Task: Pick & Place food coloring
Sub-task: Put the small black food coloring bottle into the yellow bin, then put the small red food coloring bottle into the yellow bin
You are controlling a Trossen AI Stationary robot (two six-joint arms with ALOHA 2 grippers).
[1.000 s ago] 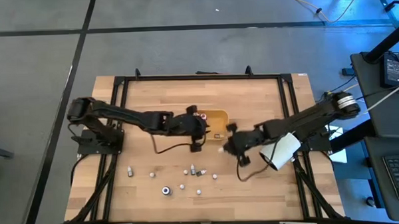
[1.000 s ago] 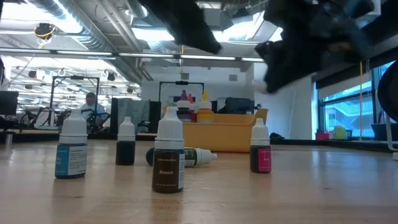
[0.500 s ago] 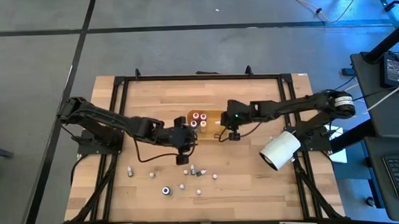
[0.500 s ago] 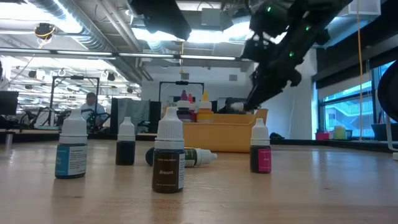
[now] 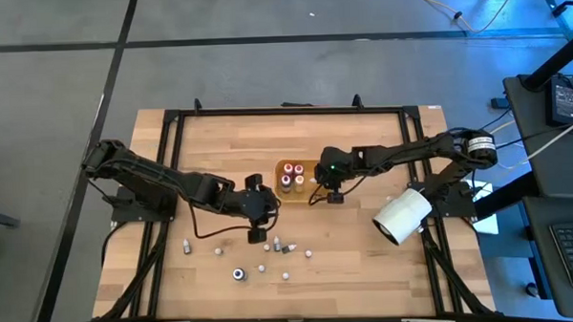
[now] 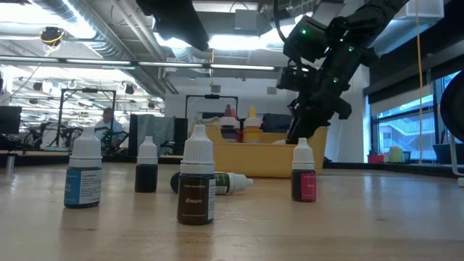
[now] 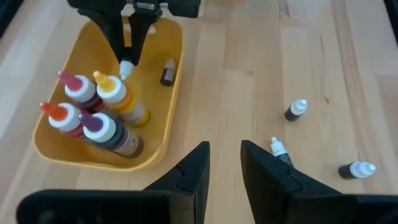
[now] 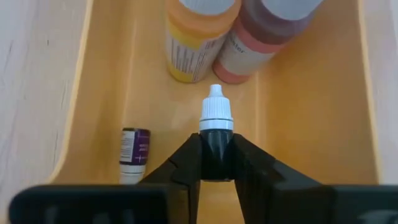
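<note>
Food coloring bottle, pinched in the right gripper's fingers, has been carried from the table over the yellow tray, ready to drop. The left gripper, fingers slightly apart and empty, has backed off toward the loose bottles.

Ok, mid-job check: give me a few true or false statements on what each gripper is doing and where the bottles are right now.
1. The right gripper holds a small white-capped bottle over the yellow tray. True.
2. The left gripper is carrying a bottle. False: nothing is between its fingers; it hangs over the table beside the tray.
3. A small bottle with a purple label already lies in the tray. True.
4. The tray holds only small bottles. False: four larger bottles stand in it.
5. Every small bottle is already in the tray. False: several loose bottles remain on the table.
</note>
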